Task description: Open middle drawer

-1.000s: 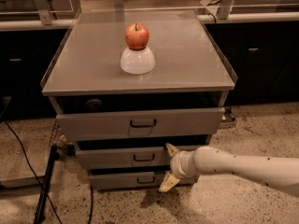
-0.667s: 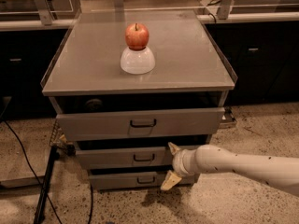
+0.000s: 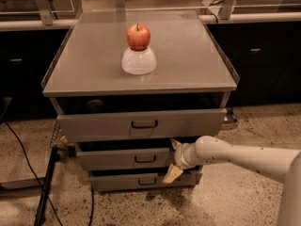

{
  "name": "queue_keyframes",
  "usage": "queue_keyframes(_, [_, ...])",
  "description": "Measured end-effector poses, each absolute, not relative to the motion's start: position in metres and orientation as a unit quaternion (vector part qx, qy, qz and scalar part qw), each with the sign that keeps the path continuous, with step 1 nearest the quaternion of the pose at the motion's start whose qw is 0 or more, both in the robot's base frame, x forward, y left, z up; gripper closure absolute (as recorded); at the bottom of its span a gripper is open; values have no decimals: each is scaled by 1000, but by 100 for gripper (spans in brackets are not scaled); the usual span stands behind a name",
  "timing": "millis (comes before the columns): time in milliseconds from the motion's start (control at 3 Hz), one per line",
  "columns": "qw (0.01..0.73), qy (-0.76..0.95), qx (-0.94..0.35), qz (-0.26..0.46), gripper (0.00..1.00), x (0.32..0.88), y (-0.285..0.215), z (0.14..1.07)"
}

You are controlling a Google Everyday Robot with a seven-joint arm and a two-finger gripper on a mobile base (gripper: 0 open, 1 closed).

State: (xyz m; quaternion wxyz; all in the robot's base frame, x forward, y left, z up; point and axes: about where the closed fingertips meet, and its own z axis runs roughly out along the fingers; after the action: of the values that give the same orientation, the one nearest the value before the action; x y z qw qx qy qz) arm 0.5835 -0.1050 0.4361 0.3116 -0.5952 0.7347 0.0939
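Observation:
The grey cabinet has three drawers stacked one above the other. The middle drawer [image 3: 117,158] has a flat grey front with a small dark loop handle [image 3: 143,159] and stands slightly out from the cabinet. My gripper [image 3: 172,159] is at the right end of that front, to the right of the handle. It is open, with one finger above the front's top edge and one pale finger [image 3: 170,174] below it. My white arm [image 3: 235,155] reaches in from the right.
The top drawer [image 3: 141,125] sticks out furthest and the bottom drawer [image 3: 141,181] least. A red apple [image 3: 138,36] sits on an upturned white bowl [image 3: 138,60] on the cabinet top. Black cables [image 3: 44,187] run on the floor at the left.
My gripper and arm have shifted very slightly at the right end of the middle drawer. The drawers, apple and bowl have not moved.

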Motion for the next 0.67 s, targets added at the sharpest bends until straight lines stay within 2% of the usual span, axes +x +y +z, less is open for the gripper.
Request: queue_keyframes(667, [268, 739, -605, 121, 0, 609, -104, 406])
